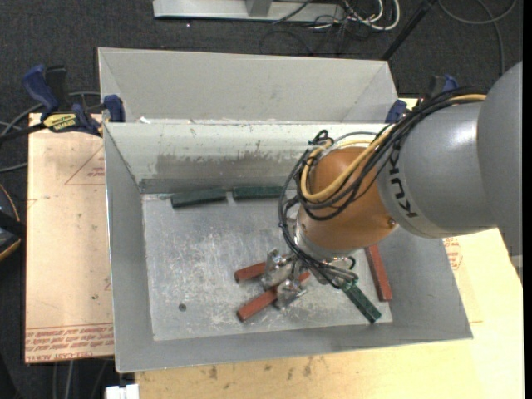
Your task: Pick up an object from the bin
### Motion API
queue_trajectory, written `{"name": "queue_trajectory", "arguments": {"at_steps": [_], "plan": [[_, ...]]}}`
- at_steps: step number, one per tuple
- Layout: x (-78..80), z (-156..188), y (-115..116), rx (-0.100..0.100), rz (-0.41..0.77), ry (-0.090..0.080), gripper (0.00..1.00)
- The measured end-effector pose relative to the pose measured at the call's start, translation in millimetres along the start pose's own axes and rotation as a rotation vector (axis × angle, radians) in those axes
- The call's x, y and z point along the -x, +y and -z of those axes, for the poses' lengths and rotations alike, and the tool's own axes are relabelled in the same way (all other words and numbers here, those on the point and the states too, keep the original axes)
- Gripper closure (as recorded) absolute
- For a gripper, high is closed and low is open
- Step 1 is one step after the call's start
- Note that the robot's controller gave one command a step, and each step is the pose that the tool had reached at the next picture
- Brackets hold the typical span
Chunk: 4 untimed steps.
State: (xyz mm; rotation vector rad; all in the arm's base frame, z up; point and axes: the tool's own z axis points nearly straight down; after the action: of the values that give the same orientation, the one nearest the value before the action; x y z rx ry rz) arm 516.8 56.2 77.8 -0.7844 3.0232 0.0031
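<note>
currently under the gripper: the gripper (287, 288) sits low in the front middle of the bin (125, 248), down at the floor among red bars, below the orange cover (345, 198) on the wrist.
likely target: i judge it to be one of two red bars. the upper red bar (248, 273) pokes out to the camera's left of the gripper, and the lower red bar (256, 307) lies just in front of it. both look to be touching the tool, or nearly so.
gripper state: i cannot tell whether it is apart, together or clamped on a bar; this angle does not show the tip clearly.
neighbours: a dark green bar (362, 302) lies slanted just to the right of the gripper, and a red bar on the right (381, 274) lies beside that, near the wall.
out of the way: two green bars (199, 199) lie end to end along the back wall, well apart from the work.
how i would do it well: centre on one bar only, square across its narrow width and near its middle, so it does not swing when raised.
watch for: the two red bars lie close together, so a grasp could catch both or nudge one aside.
before lifting: i want to see a bar truly clamped, then rise straight up, clear of the dark green bar.
</note>
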Motion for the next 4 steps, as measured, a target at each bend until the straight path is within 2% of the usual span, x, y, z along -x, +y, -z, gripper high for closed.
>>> {"name": "queue_trajectory", "arguments": {"at_steps": [1,2,3,4], "plan": [[0.0,0.0,0.0,0.000,0.000,0.000,1.00],[-14.1,114.0,2.8,0.003,-0.010,0.016,1.00],[-14.2,114.0,2.7,0.003,-0.011,0.016,1.00],[-10.9,85.1,-1.8,0.000,0.179,0.009,1.00]]}}
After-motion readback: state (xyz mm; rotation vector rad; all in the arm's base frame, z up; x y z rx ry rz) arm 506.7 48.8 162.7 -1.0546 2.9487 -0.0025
